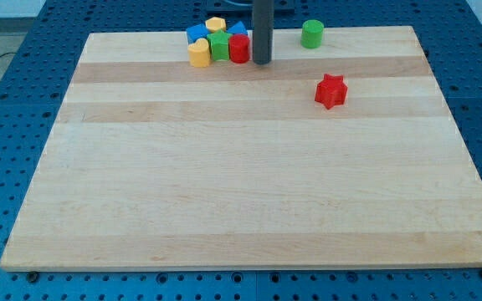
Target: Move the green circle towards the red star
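Green circle [312,33] upright at far edge, round, no long axis; red star [331,90] nearer, slightly right; my tip [262,62] bare, grasping nothing, left of circle, beside red block [239,48]

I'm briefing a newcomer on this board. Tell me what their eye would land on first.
First, the dark rod, with my tip near the view's top, just right of a tight cluster: red block, green block, two yellow blocks and blue blocks. Next, the red star alone at the view's upper right, and the green circle above it near the wooden board's top edge.
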You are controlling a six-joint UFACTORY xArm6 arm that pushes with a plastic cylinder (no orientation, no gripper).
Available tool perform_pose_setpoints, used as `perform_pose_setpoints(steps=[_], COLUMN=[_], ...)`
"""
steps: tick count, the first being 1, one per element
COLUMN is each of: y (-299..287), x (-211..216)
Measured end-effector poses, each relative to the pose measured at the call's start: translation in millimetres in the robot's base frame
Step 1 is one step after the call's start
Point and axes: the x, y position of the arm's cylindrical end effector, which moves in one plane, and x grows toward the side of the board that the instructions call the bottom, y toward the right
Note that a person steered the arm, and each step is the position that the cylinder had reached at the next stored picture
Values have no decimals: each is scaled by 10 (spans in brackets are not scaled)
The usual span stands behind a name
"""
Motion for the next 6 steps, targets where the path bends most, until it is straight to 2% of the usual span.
perform_pose_setpoints(steps=[2, 3, 5, 6], y=[0, 80, 745, 872], x=[-574, -660, -611, -461])
